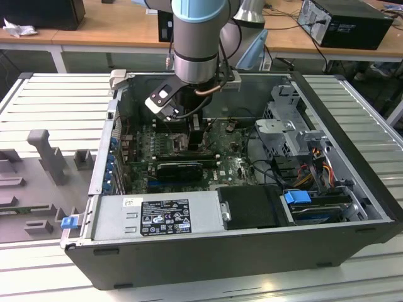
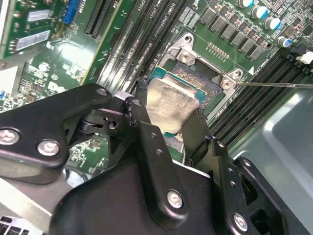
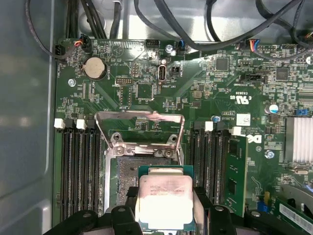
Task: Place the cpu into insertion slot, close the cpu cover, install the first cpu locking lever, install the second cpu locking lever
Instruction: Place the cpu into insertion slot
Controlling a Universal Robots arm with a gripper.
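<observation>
My gripper (image 1: 192,135) reaches down into the open computer case over the green board. It is shut on the cpu (image 3: 165,200), a flat silver-topped chip pinched between two black fingers (image 3: 201,200) by its side edges. The cpu (image 2: 171,103) hangs over the insertion slot (image 2: 208,81), slightly off its centre; I cannot tell whether it touches. The slot's dark pin field (image 3: 124,171) shows beside the chip. The cpu cover (image 3: 142,116) stands swung open at the slot's far side. A thin metal locking lever (image 2: 274,84) sticks out sideways, unlatched.
Long black memory slots (image 3: 78,171) flank the insertion slot on both sides. A black card (image 1: 179,168) lies just in front of the gripper. The power supply (image 1: 157,214), drive cage (image 1: 289,126) and loose cables (image 3: 205,34) crowd the case.
</observation>
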